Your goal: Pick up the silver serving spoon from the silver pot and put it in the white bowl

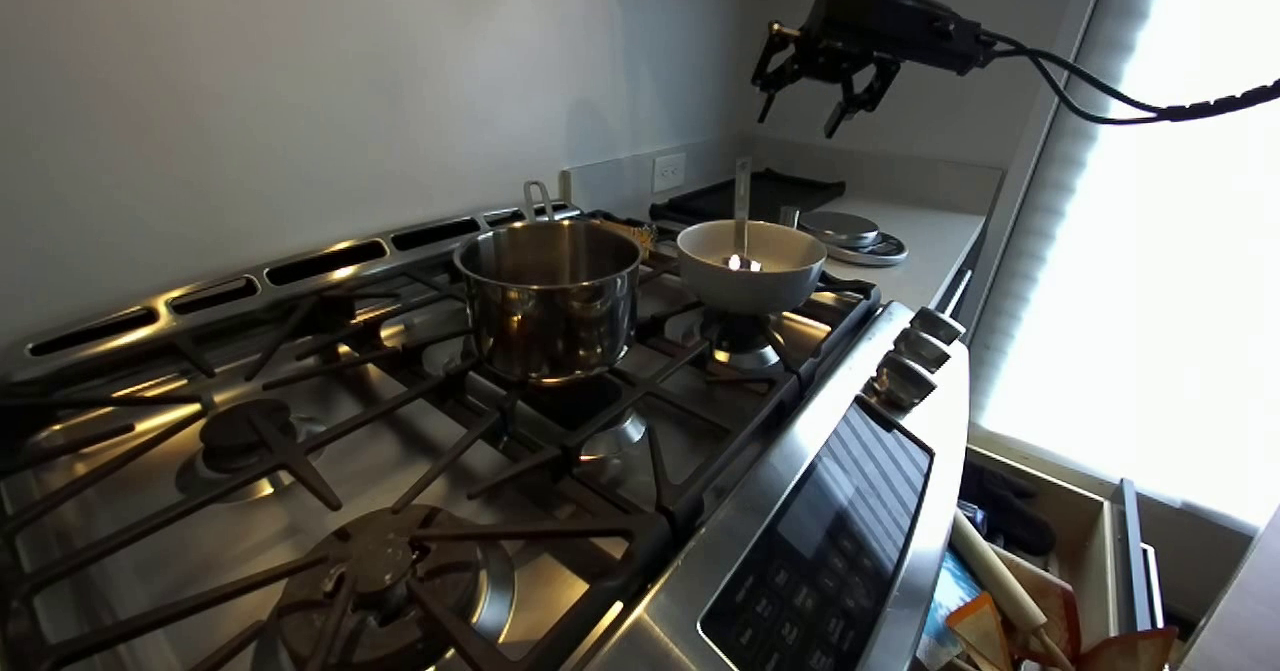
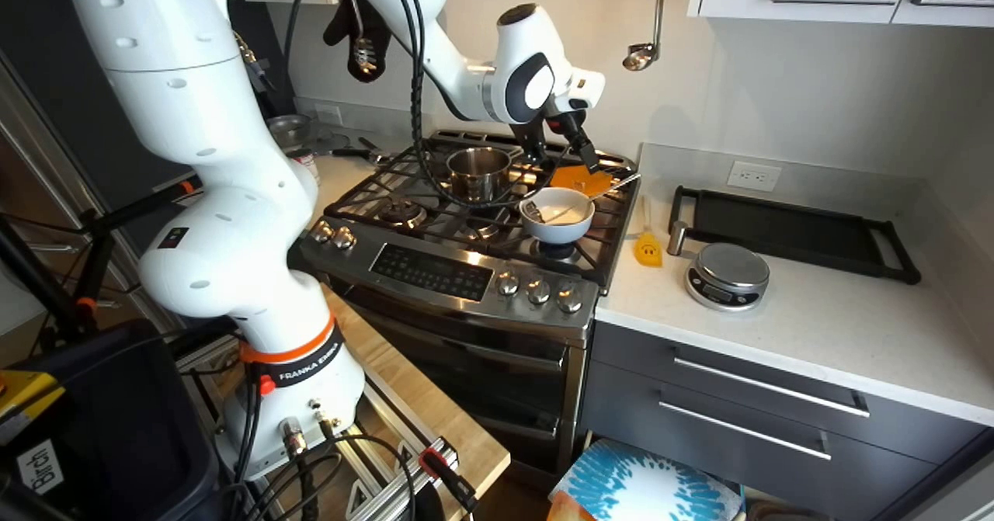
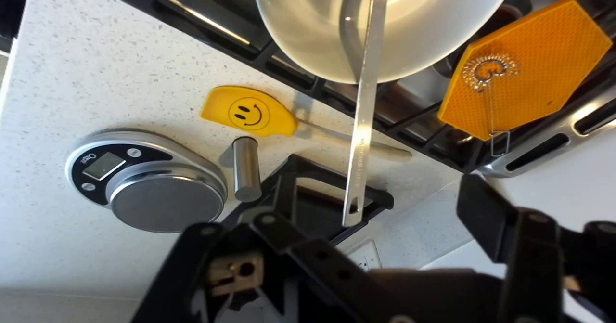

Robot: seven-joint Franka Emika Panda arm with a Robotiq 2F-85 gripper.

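Foremost on the right of the stove [image 2: 431,272] stands the white bowl [image 2: 557,231]; the head of the silver serving spoon [image 3: 366,106] lies inside, and its long handle slopes out over the rim toward the far right. Farther back, to the left, the silver pot [image 2: 476,186] shows no spoon within. Higher, toward the far side, the gripper [image 1: 799,122] hangs above the handle, fingers spread, nothing between them. By these signs placement appears complete, leaving withdrawal as the step in hand. Proper technique would be to hold the fingers wide and rise straight before swinging aside; a snagged handle could lever the spoon out or drag the bowl.
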